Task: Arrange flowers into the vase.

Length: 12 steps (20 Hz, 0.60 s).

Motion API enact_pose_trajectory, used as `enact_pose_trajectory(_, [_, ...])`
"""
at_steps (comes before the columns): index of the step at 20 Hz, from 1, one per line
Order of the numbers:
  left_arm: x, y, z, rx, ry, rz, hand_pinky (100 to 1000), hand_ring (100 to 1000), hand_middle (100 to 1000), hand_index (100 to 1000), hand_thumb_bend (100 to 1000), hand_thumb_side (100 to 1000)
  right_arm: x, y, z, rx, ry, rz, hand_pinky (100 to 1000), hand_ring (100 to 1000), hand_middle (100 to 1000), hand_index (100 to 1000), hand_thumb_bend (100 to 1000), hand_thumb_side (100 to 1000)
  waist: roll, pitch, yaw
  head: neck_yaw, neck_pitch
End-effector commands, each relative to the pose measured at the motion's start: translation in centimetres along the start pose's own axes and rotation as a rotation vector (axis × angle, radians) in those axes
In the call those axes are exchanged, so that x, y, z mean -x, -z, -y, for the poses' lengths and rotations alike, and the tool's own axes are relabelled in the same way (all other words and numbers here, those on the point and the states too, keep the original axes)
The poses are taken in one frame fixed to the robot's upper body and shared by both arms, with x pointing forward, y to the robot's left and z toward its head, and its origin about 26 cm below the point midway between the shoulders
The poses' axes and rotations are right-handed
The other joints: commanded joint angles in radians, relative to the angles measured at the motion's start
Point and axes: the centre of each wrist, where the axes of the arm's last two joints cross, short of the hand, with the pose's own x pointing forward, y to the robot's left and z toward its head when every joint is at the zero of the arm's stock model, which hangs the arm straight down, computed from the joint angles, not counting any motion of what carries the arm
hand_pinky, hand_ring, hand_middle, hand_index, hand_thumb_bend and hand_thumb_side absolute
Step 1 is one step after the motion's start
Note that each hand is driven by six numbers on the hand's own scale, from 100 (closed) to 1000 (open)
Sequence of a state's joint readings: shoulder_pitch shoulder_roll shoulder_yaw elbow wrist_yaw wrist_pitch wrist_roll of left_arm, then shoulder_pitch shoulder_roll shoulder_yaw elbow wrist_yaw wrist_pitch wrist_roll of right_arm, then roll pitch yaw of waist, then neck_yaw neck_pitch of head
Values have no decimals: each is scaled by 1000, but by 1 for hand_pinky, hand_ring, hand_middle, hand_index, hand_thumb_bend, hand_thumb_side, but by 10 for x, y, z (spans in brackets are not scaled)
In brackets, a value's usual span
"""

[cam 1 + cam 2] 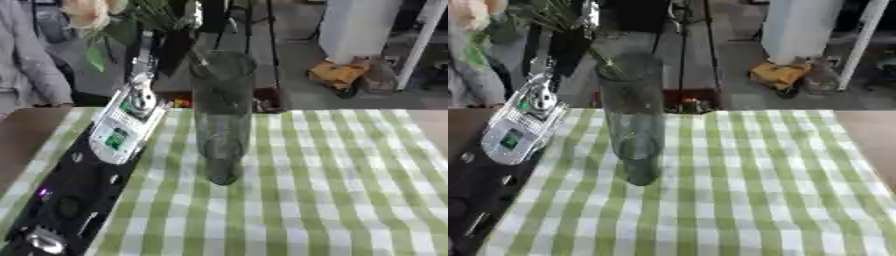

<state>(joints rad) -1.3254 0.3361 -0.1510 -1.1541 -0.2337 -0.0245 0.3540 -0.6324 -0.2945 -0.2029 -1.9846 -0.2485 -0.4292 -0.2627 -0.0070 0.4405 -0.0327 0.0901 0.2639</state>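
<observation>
The tall glass vase point(222, 117) stands upright on the checked worktop point(332, 180), fragile and easily tipped. The left hand point(179, 37) holds a light, soft flower point(87, 15) above it, apparently by the stem; whether the fingers are curled I cannot tell.

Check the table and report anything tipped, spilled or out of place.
Nothing stands out. The vase stands upright on the checked cloth, with no spill or breakage visible. The left arm reaches up past the cloth's left edge toward flowers above the vase; its hand is too blurred to judge.
</observation>
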Motion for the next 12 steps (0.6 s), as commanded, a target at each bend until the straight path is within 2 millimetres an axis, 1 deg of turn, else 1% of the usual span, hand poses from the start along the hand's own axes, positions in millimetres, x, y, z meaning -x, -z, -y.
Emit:
enact_pose_trajectory(1, [-6,8,-13,-2,45,13,362,914,775,681,100,648,-5,4,0,-7,-5,23,657,747,723,788,100,896,0,-35,1,-2,7])
enact_pose_trajectory(3, [-4,6,-13,21,64,-3,370,925,790,703,100,623,-5,4,0,-5,-6,22,657,747,723,788,100,897,1,-38,3,-4,10])
enact_pose_trajectory(7, [1,4,-13,93,112,-41,403,950,824,741,100,606,-4,3,1,-2,-8,17,657,747,723,787,100,892,3,-43,8,-8,14])
enact_pose_trajectory(12, [3,4,-16,162,148,-82,442,980,864,807,100,649,-4,2,1,1,-12,11,657,747,722,787,100,886,5,-49,14,-12,21])
